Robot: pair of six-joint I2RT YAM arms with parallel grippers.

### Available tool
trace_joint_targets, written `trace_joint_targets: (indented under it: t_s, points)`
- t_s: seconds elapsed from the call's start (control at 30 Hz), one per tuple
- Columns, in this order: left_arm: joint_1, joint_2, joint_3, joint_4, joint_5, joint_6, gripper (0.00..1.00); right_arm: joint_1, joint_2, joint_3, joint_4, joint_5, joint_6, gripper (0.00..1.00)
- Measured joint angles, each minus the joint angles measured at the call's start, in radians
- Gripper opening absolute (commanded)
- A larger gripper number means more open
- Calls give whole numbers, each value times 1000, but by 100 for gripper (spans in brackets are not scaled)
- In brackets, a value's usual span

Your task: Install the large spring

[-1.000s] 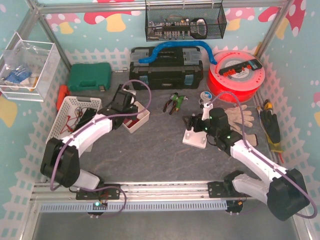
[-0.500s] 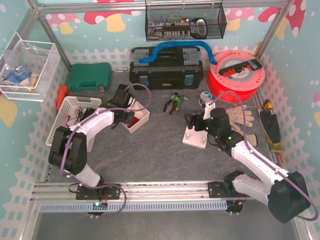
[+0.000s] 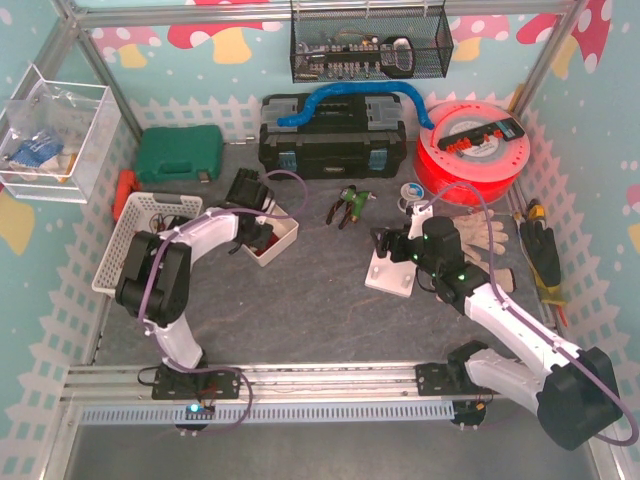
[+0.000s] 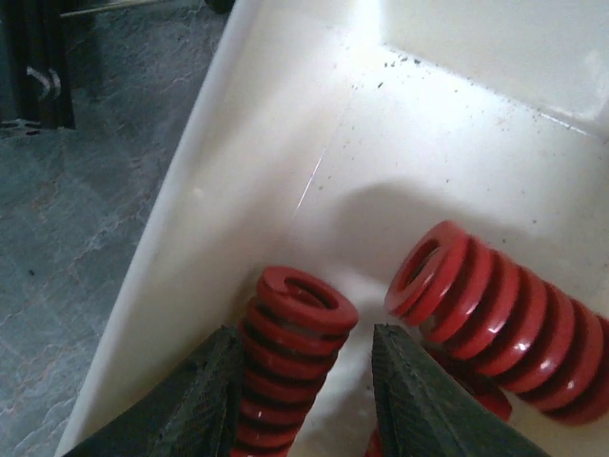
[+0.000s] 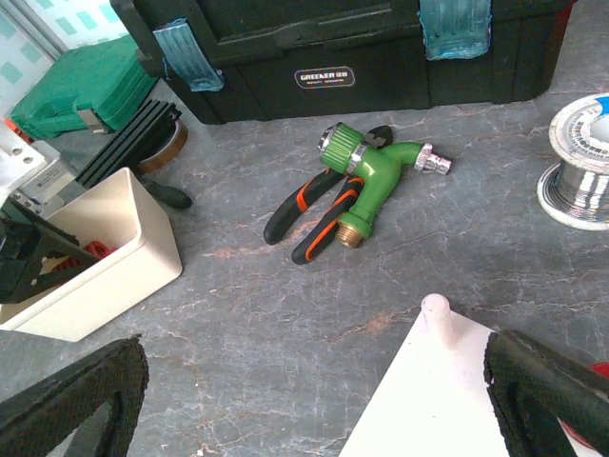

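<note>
At least three large red springs lie in the white bin, which also shows in the top view. My left gripper reaches down into the bin. Its jaws are open around one upright spring: the left finger touches it and the right stands apart. A second spring lies on its side beside it. My right gripper is open and empty, well above the white base plate with its upright peg. In the top view it is at the base.
Pliers and a green hose nozzle lie between the bin and the base. A black toolbox, a green case and a red cable reel stand at the back. A white basket is left, gloves right.
My left arm has folded in toward the bin and its gripper has settled among the springs. My right arm has barely moved.
</note>
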Motion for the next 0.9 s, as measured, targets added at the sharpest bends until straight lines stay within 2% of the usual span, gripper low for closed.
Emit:
trace_joint_targets:
  t_s: [0.37,0.47,0.57,0.77,0.9]
  points:
    - [0,44,3,64,10,2,36,0,0,0,-5,4,-8,96]
    - [0,46,3,80,18,5,28,0,0,0,-5,4,-8,96]
    - [1,46,3,104,22,14,25,0,0,0,-5,4,-8,96]
    - [1,46,16,115,36,20,25,0,0,0,-5,4,-8,96]
    - [1,46,29,116,41,24,31,0,-1,0,-5,5,-8,96]
